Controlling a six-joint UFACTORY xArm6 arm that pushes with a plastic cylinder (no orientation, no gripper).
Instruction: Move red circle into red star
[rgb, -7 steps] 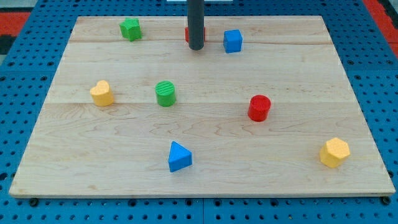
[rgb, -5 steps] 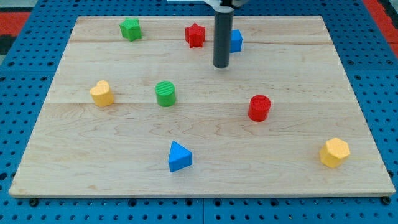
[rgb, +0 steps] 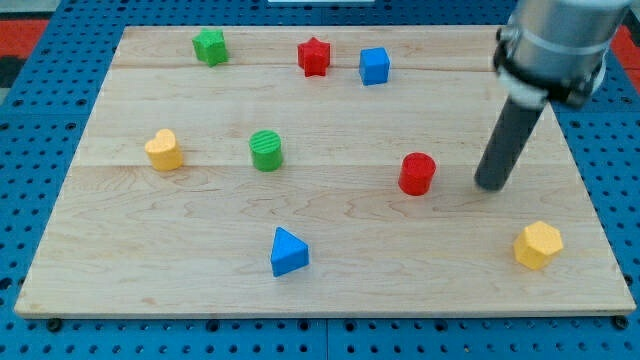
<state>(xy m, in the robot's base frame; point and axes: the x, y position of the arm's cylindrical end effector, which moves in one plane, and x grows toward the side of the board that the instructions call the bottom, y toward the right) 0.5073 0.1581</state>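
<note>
The red circle (rgb: 417, 173) is a short red cylinder right of the board's middle. The red star (rgb: 314, 56) sits near the view's top, left of a blue cube (rgb: 374, 66). My tip (rgb: 490, 186) rests on the board just to the right of the red circle, with a small gap between them. The rod slants up to the view's upper right. The red star lies far up and to the left of both the tip and the red circle.
A green star (rgb: 209, 46) is at the top left. A green cylinder (rgb: 266, 150) and a yellow block (rgb: 163, 150) sit at the left. A blue triangle (rgb: 288, 252) is at the bottom middle. A yellow hexagon (rgb: 538, 245) is at the bottom right.
My tip has moved from beside the red star at the top, down and to the right, and now stands just right of the red circle. No block has moved.
</note>
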